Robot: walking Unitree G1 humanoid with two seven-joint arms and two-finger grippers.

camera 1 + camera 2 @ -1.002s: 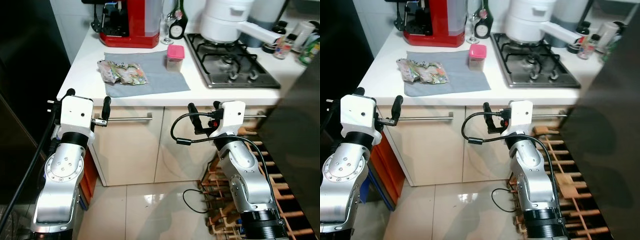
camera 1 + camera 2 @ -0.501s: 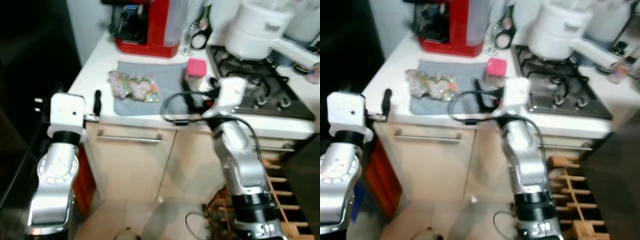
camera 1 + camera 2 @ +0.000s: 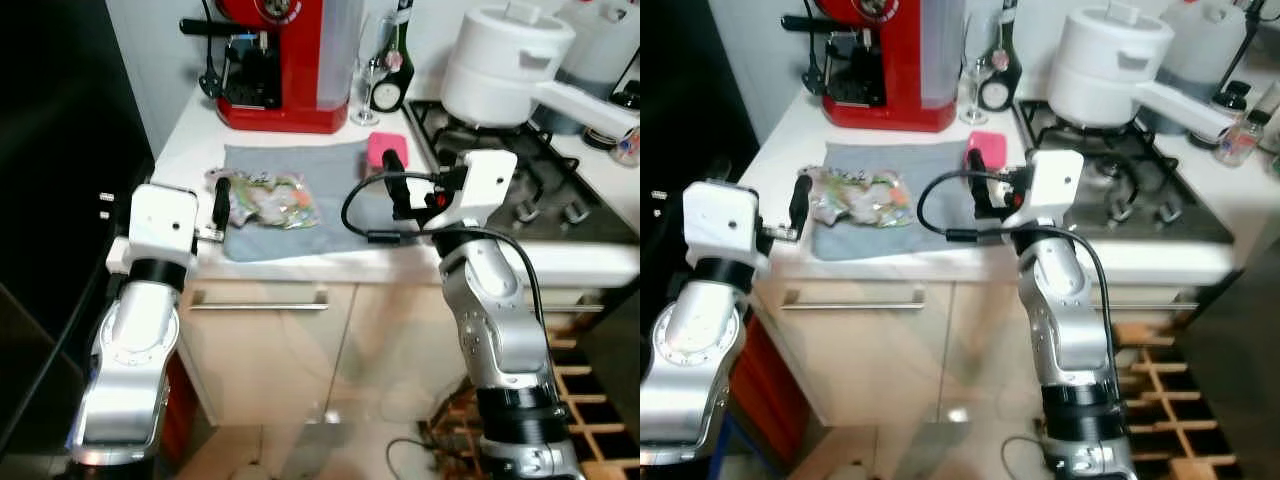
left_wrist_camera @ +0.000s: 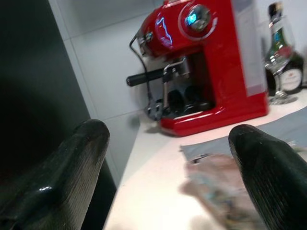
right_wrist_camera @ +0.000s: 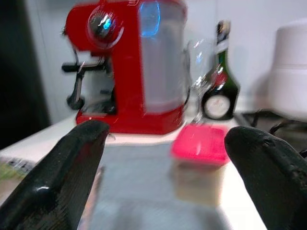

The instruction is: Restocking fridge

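The small clear tub with a pink lid (image 5: 199, 158) stands on the grey cloth (image 3: 300, 215) on the white bench (image 3: 190, 140), straight ahead of the right claw (image 5: 163, 158), whose fingers are spread. The left claw (image 4: 168, 158), also spread, faces the crinkly food packet (image 3: 262, 198) nearby.

a crumpled food packet (image 3: 264, 196) and pink-lidded jar (image 3: 381, 150) sit on the grey mat (image 3: 300, 222).
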